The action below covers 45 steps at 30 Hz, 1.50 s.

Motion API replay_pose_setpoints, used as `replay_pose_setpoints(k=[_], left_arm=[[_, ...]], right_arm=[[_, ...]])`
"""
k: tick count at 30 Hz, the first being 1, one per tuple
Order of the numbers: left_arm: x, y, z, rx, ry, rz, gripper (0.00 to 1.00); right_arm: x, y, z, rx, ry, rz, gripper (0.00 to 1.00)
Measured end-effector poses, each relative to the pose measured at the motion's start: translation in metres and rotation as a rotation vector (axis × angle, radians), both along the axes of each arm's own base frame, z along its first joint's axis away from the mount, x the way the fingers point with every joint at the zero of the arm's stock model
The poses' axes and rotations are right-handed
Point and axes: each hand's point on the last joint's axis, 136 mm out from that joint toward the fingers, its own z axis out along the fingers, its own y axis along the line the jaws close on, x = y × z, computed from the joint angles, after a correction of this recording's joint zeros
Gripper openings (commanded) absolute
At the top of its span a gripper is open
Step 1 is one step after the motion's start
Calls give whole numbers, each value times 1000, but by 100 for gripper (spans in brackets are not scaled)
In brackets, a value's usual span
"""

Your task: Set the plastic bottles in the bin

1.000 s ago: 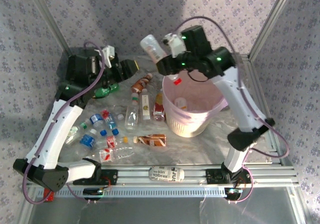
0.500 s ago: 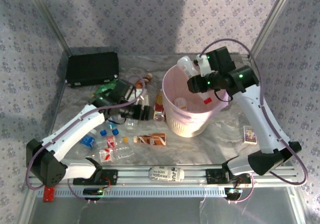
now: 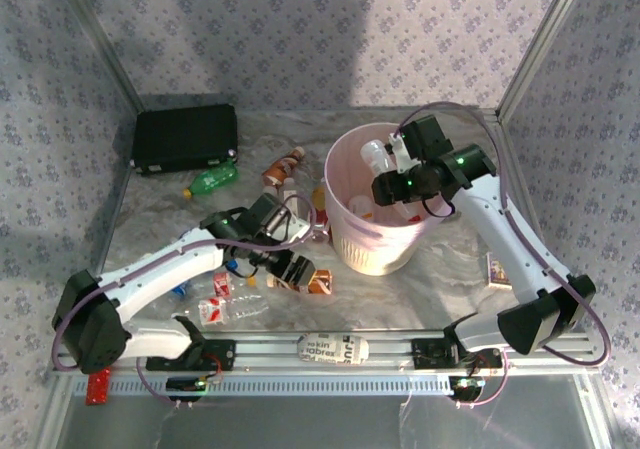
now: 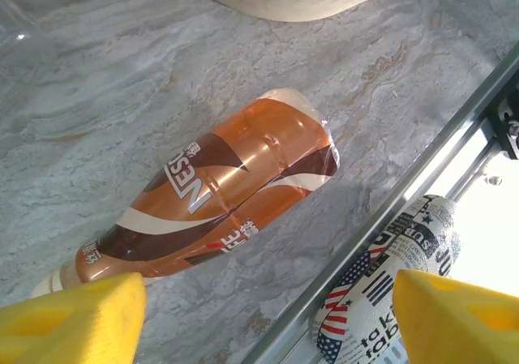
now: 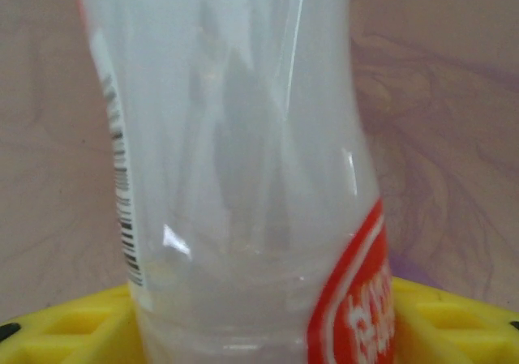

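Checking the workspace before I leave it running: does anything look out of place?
A newspaper-print strip lies on the front rail, off the table; a small card lies right of the bin. Neither is a bottle.

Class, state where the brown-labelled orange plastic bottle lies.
In the top view, the brown-labelled orange bottle lies on its side left of the pale pink plastic bin, beneath the left end effector.

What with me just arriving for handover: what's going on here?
The right claw has a clear red-labelled bottle between its fingers over the pink bin; whether it grips or releases is unclear. The left claw hangs open above a brown bottle lying on the table. More bottles, including a green bottle, lie scattered there.
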Motion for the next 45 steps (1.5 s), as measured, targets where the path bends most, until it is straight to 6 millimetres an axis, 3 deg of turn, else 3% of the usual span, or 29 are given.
replay_pose_setpoints(k=[4, 22, 35, 45], left_arm=[[-4, -4, -10, 26, -5, -56, 100], [2, -16, -56, 115, -93, -221, 100], [6, -20, -82, 153, -76, -259, 81], [12, -19, -79, 187, -104, -275, 68]], right_arm=[[0, -3, 4, 8, -10, -12, 82], [-6, -25, 49, 80, -152, -71, 83], [-6, -32, 61, 100, -197, -91, 83], [-14, -40, 75, 117, -243, -104, 83]])
